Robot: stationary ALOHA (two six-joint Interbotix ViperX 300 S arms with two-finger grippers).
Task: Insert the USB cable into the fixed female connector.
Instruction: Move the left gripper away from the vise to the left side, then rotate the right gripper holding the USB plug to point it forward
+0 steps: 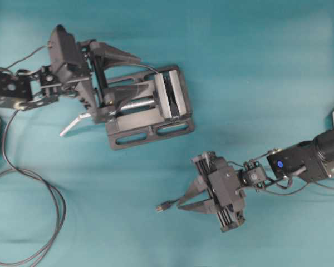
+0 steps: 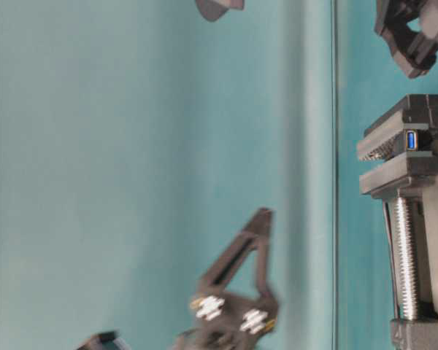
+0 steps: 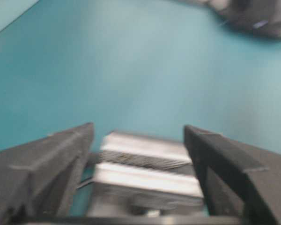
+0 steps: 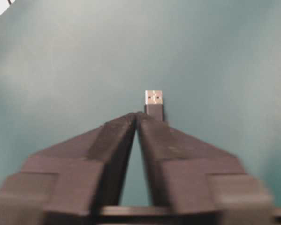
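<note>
I see left gripper (image 1: 133, 69) spread wide over the vise (image 1: 156, 111) | my right gripper (image 4: 136, 117) pinches the USB cable (image 4: 154, 105) behind its plug, tips together, low over the mat | fixed female connector (image 2: 412, 140) sits clamped in the vise, well apart from the plug.

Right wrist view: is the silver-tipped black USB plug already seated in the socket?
No: the silver-tipped black USB plug juts free beyond the right gripper over bare teal table.

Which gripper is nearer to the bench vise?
Left. The left gripper hangs open over the bench vise; the right gripper, shut on the USB cable, is well apart from it.
</note>
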